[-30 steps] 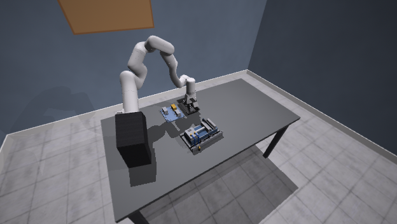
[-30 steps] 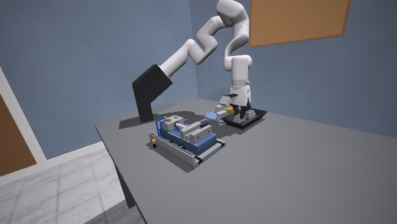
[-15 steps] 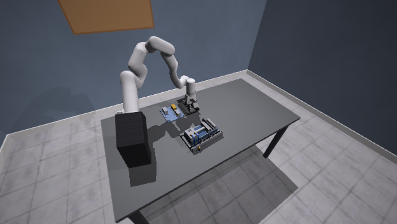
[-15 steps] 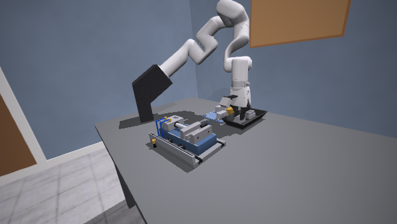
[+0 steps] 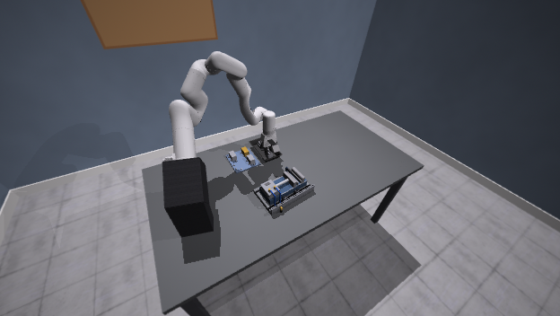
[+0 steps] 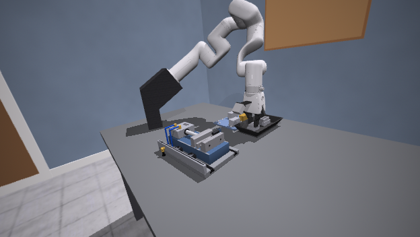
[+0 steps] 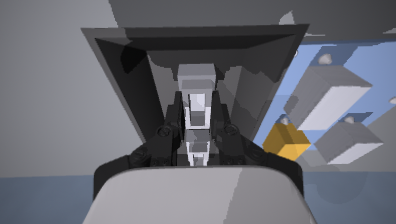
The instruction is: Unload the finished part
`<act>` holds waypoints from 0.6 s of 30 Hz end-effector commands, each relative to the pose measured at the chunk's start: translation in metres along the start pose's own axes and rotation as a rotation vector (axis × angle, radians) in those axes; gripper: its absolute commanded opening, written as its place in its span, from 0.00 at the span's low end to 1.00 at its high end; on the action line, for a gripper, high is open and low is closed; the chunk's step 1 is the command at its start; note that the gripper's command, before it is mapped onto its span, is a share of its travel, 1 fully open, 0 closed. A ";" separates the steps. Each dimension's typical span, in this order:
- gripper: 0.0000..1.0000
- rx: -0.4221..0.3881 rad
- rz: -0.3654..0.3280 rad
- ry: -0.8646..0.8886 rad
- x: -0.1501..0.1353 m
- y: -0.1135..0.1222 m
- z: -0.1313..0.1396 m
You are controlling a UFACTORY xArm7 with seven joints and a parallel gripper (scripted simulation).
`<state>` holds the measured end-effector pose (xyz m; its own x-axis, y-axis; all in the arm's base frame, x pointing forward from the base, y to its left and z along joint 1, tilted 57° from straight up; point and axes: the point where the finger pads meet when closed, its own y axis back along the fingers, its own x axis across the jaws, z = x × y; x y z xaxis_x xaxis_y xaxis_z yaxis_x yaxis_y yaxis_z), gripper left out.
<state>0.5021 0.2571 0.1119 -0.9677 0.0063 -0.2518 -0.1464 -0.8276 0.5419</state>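
Note:
My gripper (image 7: 197, 102) is shut on the finished part (image 7: 197, 97), a small light-grey block, and holds it low inside the dark outfeed tray. In the exterior view the gripper (image 6: 256, 120) stands upright in the black tray, with the grey part (image 6: 264, 120) at its fingers. In the top view the gripper (image 5: 269, 150) is down in the tray. I cannot tell whether the part touches the tray floor. The vise (image 6: 198, 141) stands with empty jaws on its railed base; it also shows in the top view (image 5: 284, 185).
A blue plate (image 5: 242, 160) with two grey blocks and an orange block (image 7: 286, 141) lies beside the tray, on its left in the top view. The arm's tall black base block (image 5: 187, 195) stands near the table's left edge.

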 end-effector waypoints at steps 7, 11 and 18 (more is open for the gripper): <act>0.69 0.002 -0.004 -0.001 -0.002 0.002 -0.001; 0.69 0.002 -0.004 -0.001 -0.002 0.002 -0.001; 0.69 0.002 -0.004 -0.001 -0.002 0.002 -0.001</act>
<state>0.5022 0.2570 0.1118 -0.9677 0.0065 -0.2519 -0.1466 -0.8275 0.5420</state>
